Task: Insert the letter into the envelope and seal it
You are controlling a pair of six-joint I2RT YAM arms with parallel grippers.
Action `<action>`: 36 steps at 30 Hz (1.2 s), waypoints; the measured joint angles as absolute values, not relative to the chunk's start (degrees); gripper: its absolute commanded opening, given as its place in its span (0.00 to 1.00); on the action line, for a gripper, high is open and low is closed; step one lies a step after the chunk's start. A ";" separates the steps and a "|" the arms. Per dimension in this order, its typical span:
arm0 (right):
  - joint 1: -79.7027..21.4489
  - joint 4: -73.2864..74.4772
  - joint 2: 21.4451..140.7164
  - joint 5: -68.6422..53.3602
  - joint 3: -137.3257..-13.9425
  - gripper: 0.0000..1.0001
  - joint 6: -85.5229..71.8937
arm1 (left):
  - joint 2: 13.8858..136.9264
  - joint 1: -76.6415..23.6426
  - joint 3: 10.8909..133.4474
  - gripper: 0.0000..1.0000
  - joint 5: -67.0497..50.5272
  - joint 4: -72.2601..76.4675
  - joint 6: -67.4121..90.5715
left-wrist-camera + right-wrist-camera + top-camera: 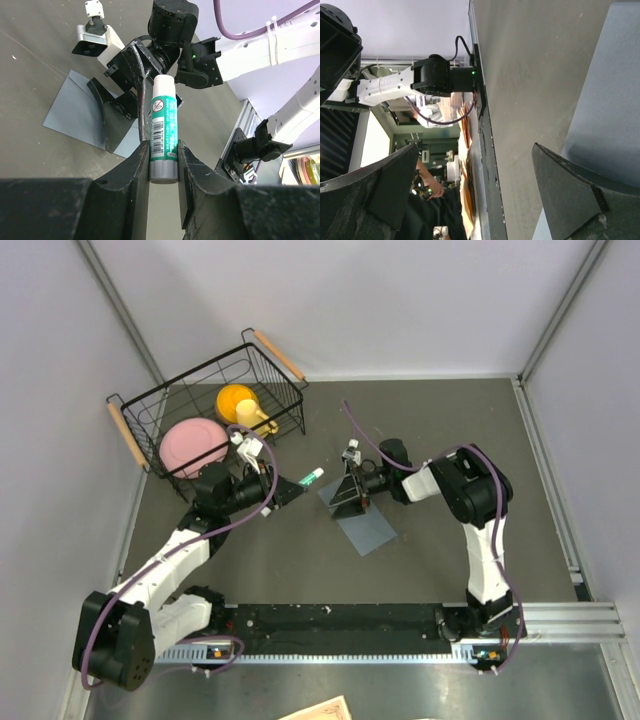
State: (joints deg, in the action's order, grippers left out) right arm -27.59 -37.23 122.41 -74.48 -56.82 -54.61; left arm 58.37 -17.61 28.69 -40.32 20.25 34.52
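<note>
Grey table (pixel 440 425), pale walls (pixel 400 300), blue-grey envelope (pixel 368 528).

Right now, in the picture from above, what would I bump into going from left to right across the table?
pink plate → yellow cup → glue stick → envelope

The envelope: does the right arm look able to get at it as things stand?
Probably yes. The right gripper hangs open just over the envelope, which lies flat and uncovered; the left gripper, shut on the glue stick, is off to one side.
</note>
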 measured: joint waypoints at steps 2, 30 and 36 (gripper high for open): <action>-27.59 -38.59 121.43 -74.04 -55.44 0.96 -56.36 | 58.39 -17.61 28.69 0.00 -40.69 20.23 34.52; -26.83 -22.22 116.55 -72.34 -54.13 0.95 -42.65 | 60.18 -17.58 28.69 0.00 -42.37 23.81 37.50; -26.76 -15.86 114.39 -71.53 -54.92 0.95 -37.56 | 61.12 -17.54 29.12 0.00 -42.35 24.45 36.88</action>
